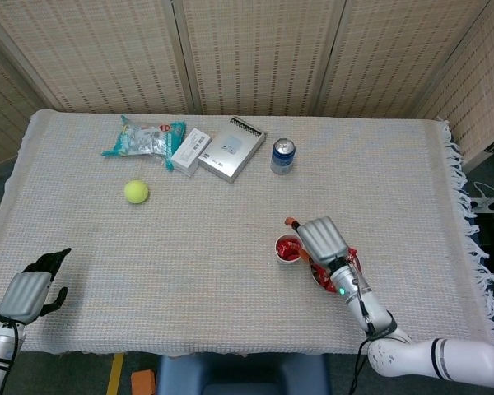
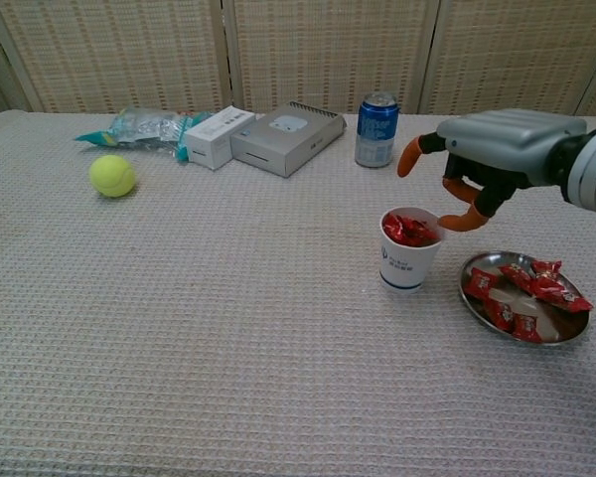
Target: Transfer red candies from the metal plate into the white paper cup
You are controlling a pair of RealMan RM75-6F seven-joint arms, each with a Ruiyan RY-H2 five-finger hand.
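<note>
A white paper cup (image 2: 409, 248) (image 1: 287, 248) stands right of the table's middle with several red candies inside it. Just to its right lies the round metal plate (image 2: 566, 335) (image 1: 356, 262) with several more red candies (image 2: 517, 293). My right hand (image 2: 487, 164) (image 1: 321, 240) hovers above and slightly right of the cup, fingers spread apart, nothing held. My left hand (image 1: 33, 290) hovers low at the table's near left edge, far from both, its fingers apart and empty; the chest view does not show it.
Along the back stand a blue can (image 2: 376, 129), a grey box (image 2: 288, 137), a small white box (image 2: 217, 136) and a plastic packet (image 2: 139, 126). A yellow tennis ball (image 2: 111, 176) lies at the left. The table's fringed edge (image 1: 469, 230) runs down the right.
</note>
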